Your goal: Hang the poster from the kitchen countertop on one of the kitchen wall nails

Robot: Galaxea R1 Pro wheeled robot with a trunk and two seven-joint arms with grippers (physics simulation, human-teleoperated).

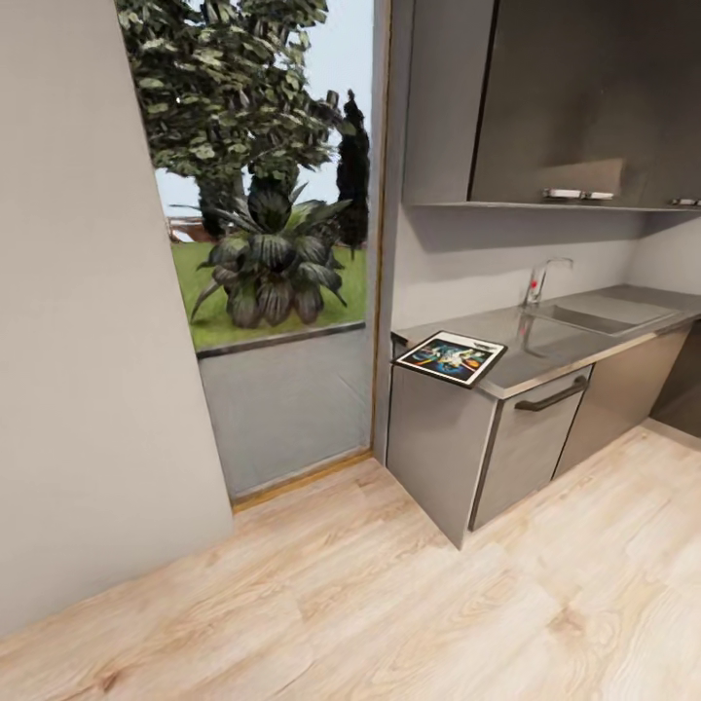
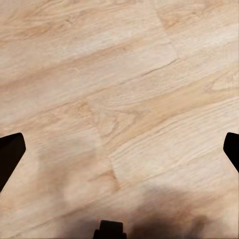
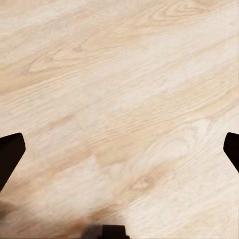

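The poster [image 1: 450, 356] lies flat on the counter [image 1: 545, 349], at the end nearest the tall window [image 1: 263, 175], with one corner just over the front edge. Farther along the counter from the poster, the built-in sink [image 1: 602, 314] sits with its tap [image 1: 540, 279] against the light grey wall. Below the poster stand dark grey cabinets [image 1: 526, 443], one with a dark bar handle; above the sink hang upper cabinets [image 1: 574, 97]. Beside the poster's end of the counter, the window shows a spiky plant [image 1: 271, 263] and trees outside. Pale wood floor [image 1: 409, 594] spreads in front of the cabinets. The left gripper [image 2: 119, 149] hangs over bare floor planks, its jaws spread wide with nothing between them; the right gripper [image 3: 119, 149] likewise hangs over the floor, jaws released and wide apart.
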